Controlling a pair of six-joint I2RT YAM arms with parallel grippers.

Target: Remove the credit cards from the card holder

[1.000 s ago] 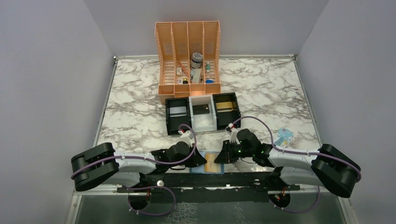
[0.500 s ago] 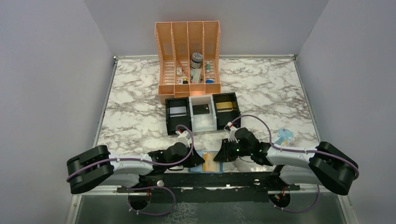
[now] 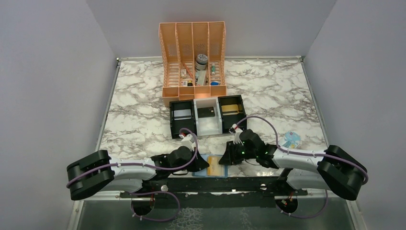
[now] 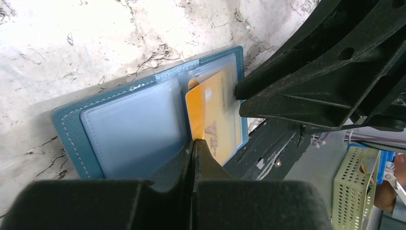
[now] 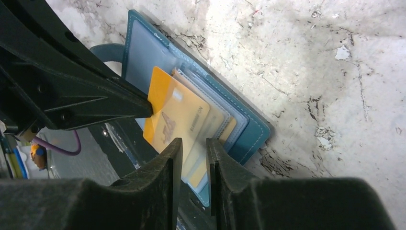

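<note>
The desk [image 3: 139, 110] is white marble with grey-brown veins. On it, the card holder [image 4: 67, 129] is teal-blue with pale stitching along its border and frosted, bluish-grey pockets. The credit card [image 5: 174, 117] sticking out of it is orange-gold with darker gold lettering. The left claw [image 4: 193, 143] and right claw [image 5: 194, 148] are matt black, and purple cables [image 3: 196, 143] loop over the arms. The tray [image 3: 209, 127] is black at both ends and white between; the organizer [image 3: 168, 48] is peach.

card holder [image 3: 203, 174]: top view, mostly in view between my left gripper [image 3: 206, 165] and right gripper [image 3: 224, 160]
credit card [image 5: 174, 115] print: blurred, I cannot read it
</note>
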